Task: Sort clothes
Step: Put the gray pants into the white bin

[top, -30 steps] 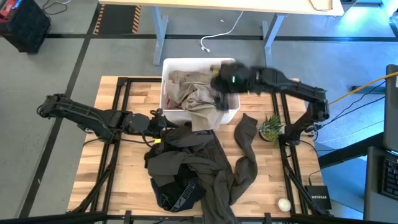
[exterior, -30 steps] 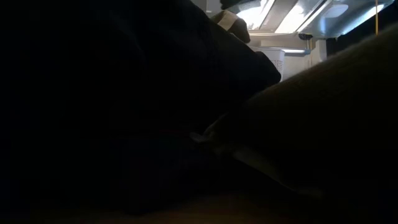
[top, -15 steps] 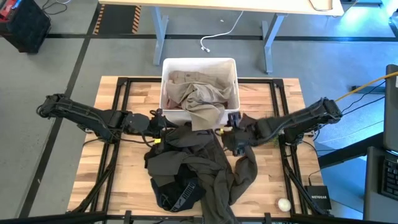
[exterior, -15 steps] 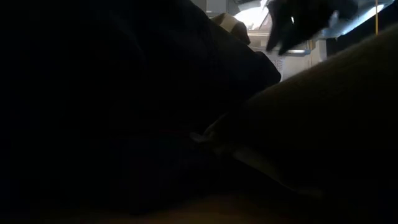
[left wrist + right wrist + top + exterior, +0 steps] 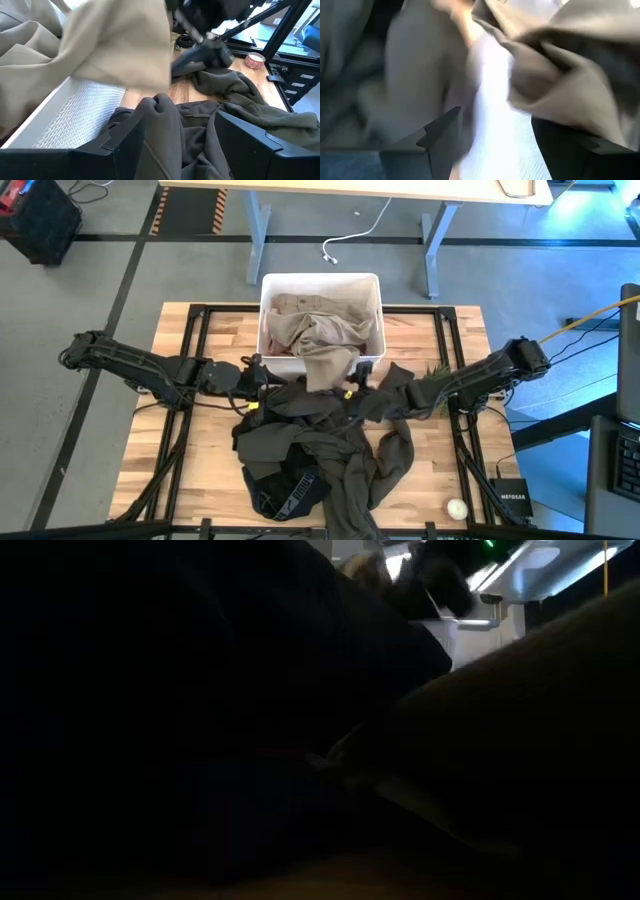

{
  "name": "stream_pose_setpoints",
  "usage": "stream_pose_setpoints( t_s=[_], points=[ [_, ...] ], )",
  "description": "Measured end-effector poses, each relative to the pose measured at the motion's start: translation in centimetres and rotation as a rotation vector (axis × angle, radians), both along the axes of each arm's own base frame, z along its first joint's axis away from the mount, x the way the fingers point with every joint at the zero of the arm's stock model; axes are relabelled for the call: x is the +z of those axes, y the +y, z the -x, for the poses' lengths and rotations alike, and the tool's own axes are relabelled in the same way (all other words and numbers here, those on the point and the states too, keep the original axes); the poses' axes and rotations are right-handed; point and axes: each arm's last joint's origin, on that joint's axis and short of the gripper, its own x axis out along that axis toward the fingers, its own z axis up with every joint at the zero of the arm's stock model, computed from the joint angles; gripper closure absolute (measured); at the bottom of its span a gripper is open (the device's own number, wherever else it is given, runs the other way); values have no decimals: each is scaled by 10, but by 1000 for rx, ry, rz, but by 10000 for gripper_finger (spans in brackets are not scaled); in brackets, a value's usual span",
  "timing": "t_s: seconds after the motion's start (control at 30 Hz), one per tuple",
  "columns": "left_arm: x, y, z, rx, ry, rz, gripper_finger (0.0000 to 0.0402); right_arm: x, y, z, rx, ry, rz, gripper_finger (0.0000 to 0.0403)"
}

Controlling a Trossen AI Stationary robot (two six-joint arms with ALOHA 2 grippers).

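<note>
Here's the desk (image 5: 190,485) from above, a wooden top with the white bin (image 5: 372,292) at its far edge, and a khaki garment (image 5: 318,338) heaped inside it, one flap spilling over the near wall toward the pile. In front of the bin lies the olive-brown garment (image 5: 330,445), a big rumpled spread running down the middle of the desk, with a black piece (image 5: 285,492) showing white lettering tucked at its near edge. The left pincer (image 5: 252,385) sits at the left edge of that olive pile, just in front of the bin's left corner, and the left wrist view shows its fingers (image 5: 125,145) spread apart with a fold of olive cloth (image 5: 162,130) bunched up between them, though whether they grip it I cannot tell. The right pincer (image 5: 362,388) is well above the pile's upper right, just below the bin's near right corner, its arm reaching in from the right side; in its own wrist view the fingers (image 5: 442,135) stand apart, khaki fabric and the white bin wall (image 5: 492,100) filling the gap beyond. A small green plant (image 5: 436,376) peeks out beside the right arm, and a small pale ball (image 5: 457,507) rests near the desk's near right corner. The low view is nearly all dark cloth (image 5: 200,720) pressed up close.
</note>
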Motion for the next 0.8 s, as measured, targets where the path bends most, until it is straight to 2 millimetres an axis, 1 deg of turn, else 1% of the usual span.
stream_pose_setpoints(
  t_s=[0.1,0.17,0.27,0.33,0.43,0.57,0.67,0.73,0.8],
  points=[
    [0,0,0,0,0,0,167,25,-11,-13,-9,-157,26,148],
    [0,0,0,0,-1,0,167,38,-25,-19,-61,-219,51,148],
    [0,0,0,0,-2,0,167,54,-58,-25,-152,-257,68,148],
    [0,0,0,0,-2,1,167,59,-83,-26,-211,-254,61,148],
    [0,0,0,0,-2,0,167,58,-121,-23,-287,-238,-8,148],
    [0,0,0,0,-1,0,167,50,-162,-12,-330,-198,-196,148],
    [0,0,0,0,-2,0,167,42,-182,-1,-379,-147,-301,148],
    [0,0,0,0,-1,0,167,37,-190,4,-412,-105,-338,148],
    [0,0,0,0,-1,0,167,34,-192,8,-427,-69,-348,148]
  ],
)
